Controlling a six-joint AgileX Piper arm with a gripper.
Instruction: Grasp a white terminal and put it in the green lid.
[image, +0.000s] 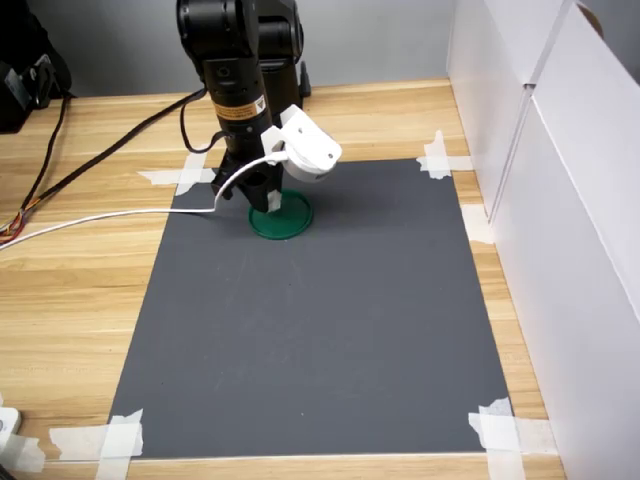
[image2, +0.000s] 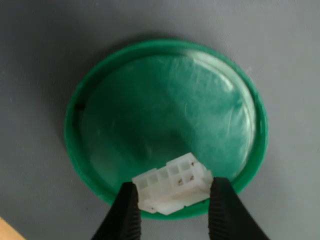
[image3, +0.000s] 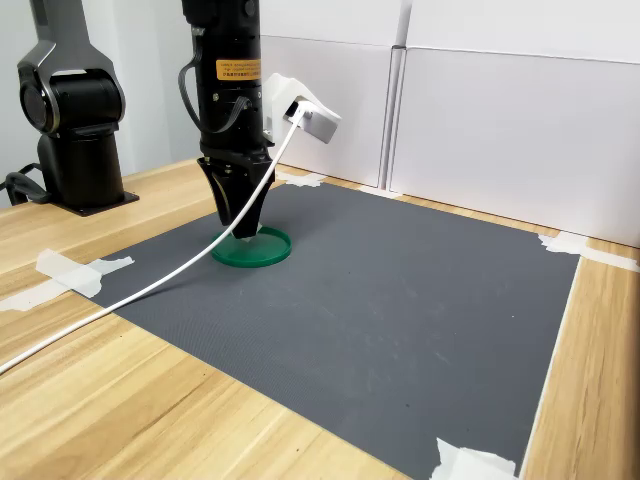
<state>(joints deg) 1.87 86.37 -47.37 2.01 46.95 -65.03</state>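
Tape patches: four sets of white tape (image: 112, 437), one at each corner of the mat, flat and a bit crinkly.
Cable: one thin white cable (image: 110, 216) runs over the table from the first exterior view's left to the arm.
Table: one wooden table (image: 80, 300), light brown with stripes in the wood.
Mat: one dark grey mat (image: 320, 320), flat, a rectangle, with a fine rough look.
Arm: one black arm (image: 238, 70) standing straight up over the lid, with a white camera box (image: 310, 150) on its side.
Gripper: one gripper (image2: 172, 205) with two black fingers (image2: 125, 215), pointing down at the lid.
Jaws: pinching the white terminal from both sides.
White terminal: one white terminal (image2: 172, 187), small, blocky, milky plastic with little square holes. It sits between the fingers, over the lid's inside near the rim.
Green lid: one green lid (image2: 165, 110), round, flat, shiny plastic with a low raised rim. It lies on the mat near the far edge in the first exterior view.
Wall: white panels (image: 570, 200) stand at the first exterior view's right.
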